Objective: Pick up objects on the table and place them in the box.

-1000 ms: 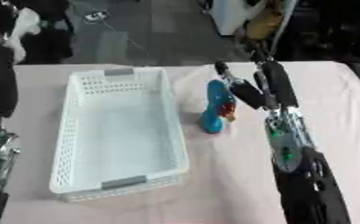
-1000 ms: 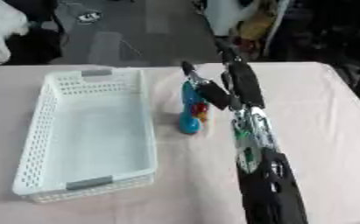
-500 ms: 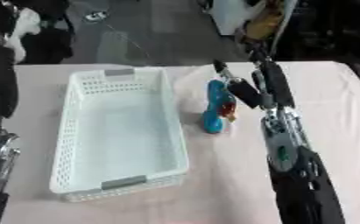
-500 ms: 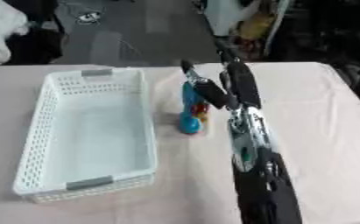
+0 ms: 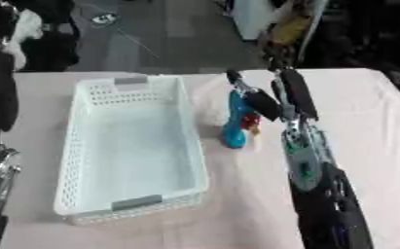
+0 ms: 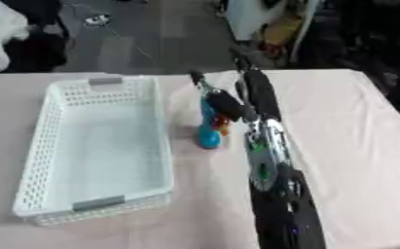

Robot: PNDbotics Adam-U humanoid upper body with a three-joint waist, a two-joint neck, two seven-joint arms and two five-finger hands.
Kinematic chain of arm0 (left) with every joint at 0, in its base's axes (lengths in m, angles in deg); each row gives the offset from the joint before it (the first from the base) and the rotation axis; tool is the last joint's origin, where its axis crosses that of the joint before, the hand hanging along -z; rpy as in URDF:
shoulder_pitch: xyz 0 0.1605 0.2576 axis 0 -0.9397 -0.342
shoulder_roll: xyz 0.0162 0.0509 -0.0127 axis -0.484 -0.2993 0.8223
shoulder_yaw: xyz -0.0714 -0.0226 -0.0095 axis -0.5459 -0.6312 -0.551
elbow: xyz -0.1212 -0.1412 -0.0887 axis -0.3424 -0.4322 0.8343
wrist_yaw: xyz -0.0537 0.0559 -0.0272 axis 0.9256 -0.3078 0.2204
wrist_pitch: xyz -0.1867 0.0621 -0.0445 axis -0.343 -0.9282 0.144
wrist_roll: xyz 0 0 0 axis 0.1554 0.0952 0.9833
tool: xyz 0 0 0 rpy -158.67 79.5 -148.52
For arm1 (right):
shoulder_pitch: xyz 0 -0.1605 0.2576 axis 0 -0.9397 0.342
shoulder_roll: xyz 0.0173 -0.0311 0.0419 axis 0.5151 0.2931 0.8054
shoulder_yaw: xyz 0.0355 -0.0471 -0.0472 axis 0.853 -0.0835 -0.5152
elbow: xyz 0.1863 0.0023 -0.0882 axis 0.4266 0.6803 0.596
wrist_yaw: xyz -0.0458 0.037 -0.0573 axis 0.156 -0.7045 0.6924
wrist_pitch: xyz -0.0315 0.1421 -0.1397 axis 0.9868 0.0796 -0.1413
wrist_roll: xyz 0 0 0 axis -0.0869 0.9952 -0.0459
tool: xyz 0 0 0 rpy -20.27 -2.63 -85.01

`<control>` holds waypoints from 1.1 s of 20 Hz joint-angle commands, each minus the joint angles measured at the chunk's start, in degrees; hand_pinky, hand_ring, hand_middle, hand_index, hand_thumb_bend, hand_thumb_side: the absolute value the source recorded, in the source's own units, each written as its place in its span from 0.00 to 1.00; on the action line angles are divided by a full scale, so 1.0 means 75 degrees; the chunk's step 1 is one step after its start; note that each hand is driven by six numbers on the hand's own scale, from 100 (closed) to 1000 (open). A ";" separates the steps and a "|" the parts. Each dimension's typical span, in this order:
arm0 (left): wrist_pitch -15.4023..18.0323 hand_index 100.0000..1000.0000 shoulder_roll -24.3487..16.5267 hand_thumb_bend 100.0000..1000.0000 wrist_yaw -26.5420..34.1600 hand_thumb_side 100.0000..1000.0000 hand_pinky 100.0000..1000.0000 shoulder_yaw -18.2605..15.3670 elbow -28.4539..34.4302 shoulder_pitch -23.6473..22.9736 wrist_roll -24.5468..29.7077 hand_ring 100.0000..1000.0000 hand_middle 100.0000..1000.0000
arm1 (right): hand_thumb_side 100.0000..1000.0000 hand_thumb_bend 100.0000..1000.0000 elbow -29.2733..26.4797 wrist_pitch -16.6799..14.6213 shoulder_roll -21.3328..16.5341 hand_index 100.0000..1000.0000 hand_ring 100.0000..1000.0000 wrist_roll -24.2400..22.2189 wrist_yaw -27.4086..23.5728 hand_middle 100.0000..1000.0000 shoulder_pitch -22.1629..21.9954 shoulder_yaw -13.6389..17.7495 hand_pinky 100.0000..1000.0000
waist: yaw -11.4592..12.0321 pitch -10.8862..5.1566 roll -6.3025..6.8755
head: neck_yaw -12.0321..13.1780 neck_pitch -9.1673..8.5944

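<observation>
A blue toy (image 5: 234, 124) with a small red part lies on the pink table (image 5: 373, 126), just right of the white perforated box (image 5: 126, 146), outside it. The right hand (image 5: 267, 99) reaches over the toy from the right, its dark fingers at the toy's top end; whether they close on it cannot be told. The left arm shows as a dark shape down the left edge, with a silver part at the lower left.

White perforated plastic box (image 5: 126, 146), glossy blue plastic toy (image 5: 234, 121), matt pink tablecloth (image 5: 365, 126).
</observation>
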 commanded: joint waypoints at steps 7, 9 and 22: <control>-0.0010 0.91 -0.0169 0.22 0.0036 0.95 0.80 0.0004 0.0112 0.0030 0.0024 0.80 0.88 | 0.89 0.50 -0.0587 -0.0056 0.0477 1.00 0.78 -0.0067 -0.0104 0.84 -0.0484 -0.0099 0.79 | -0.0042 -0.0206 -0.0057 | -0.0038 0.0076; -0.0007 0.91 -0.0169 0.22 0.0037 0.95 0.80 0.0003 0.0112 0.0033 0.0019 0.80 0.88 | 0.89 0.49 -0.0630 -0.0094 0.0515 1.00 0.78 -0.0114 -0.0109 0.84 -0.0549 -0.0125 0.79 | -0.0041 -0.0214 -0.0065 | -0.0023 0.0076; 0.0003 0.91 -0.0177 0.22 0.0033 0.95 0.80 0.0005 0.0112 0.0030 0.0026 0.80 0.88 | 0.91 0.47 -0.0518 -0.0301 0.0524 1.00 0.79 -0.0247 -0.0036 0.84 -0.0602 -0.0220 0.79 | -0.0045 -0.0168 -0.0039 | -0.0003 0.0053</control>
